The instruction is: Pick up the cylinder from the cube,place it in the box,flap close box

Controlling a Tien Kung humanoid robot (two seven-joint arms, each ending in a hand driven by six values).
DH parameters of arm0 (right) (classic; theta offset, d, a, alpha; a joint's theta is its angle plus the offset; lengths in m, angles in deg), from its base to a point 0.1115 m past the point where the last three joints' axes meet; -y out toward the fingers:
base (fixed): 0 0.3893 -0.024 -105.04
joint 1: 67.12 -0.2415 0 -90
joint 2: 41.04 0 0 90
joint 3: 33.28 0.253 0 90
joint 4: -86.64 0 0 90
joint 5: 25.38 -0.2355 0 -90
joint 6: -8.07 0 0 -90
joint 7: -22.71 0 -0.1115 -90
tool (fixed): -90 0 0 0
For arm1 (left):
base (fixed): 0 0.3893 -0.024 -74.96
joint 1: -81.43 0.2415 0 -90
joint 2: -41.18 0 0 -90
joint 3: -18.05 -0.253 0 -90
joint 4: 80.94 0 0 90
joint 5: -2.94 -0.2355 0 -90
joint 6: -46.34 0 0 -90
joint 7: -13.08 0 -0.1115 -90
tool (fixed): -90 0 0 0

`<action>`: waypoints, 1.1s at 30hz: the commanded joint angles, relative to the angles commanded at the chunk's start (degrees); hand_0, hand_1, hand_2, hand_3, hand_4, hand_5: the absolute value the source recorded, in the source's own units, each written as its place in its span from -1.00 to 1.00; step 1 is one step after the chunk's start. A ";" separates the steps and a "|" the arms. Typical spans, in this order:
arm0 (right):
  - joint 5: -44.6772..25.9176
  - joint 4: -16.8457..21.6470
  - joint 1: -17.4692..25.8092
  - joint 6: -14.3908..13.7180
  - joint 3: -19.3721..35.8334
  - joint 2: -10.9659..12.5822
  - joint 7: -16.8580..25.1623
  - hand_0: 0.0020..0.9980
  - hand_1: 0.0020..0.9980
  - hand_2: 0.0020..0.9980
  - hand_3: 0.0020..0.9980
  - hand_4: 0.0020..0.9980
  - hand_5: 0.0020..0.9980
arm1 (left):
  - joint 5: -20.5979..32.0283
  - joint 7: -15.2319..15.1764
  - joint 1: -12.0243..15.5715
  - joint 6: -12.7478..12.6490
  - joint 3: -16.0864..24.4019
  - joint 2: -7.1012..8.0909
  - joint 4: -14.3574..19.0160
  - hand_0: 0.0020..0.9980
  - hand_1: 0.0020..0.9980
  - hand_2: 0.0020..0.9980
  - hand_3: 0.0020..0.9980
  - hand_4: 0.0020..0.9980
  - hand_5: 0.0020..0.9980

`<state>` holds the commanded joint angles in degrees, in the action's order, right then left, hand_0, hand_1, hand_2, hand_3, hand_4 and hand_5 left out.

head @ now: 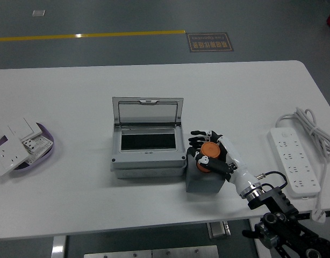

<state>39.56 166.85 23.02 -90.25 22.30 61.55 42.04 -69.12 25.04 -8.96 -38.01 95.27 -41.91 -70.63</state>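
Open box to the left, cylinder gripped on the cube at the right.

On the white tabletop (73,215), the grey rectangular metal box (148,156) is seen left of centre with its clear hinged lid (147,111) raised at the far side, the dark opening facing up. Just to its right, touching or nearly so, the grey cube (205,183) is found, and on its top the short orange cylinder (208,150) is enclosed by the curled fingers of the right hand (210,153), which reaches in from the lower right. The coming carry is judged to run leftward, from the cube over the box's right wall. No left hand is seen.
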 joint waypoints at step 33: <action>9.83 4.12 -7.91 -7.63 1.11 -0.51 -5.09 -0.56 -0.52 -0.51 -0.65 -1.00 -1.00 | 0.34 -0.49 -0.07 -0.02 -0.27 -0.19 0.00 0.28 0.32 0.15 0.27 0.45 -0.43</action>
<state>49.40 170.98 15.12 -97.88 23.41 61.04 36.95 -68.78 24.55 -9.03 -38.03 95.00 -42.11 -70.63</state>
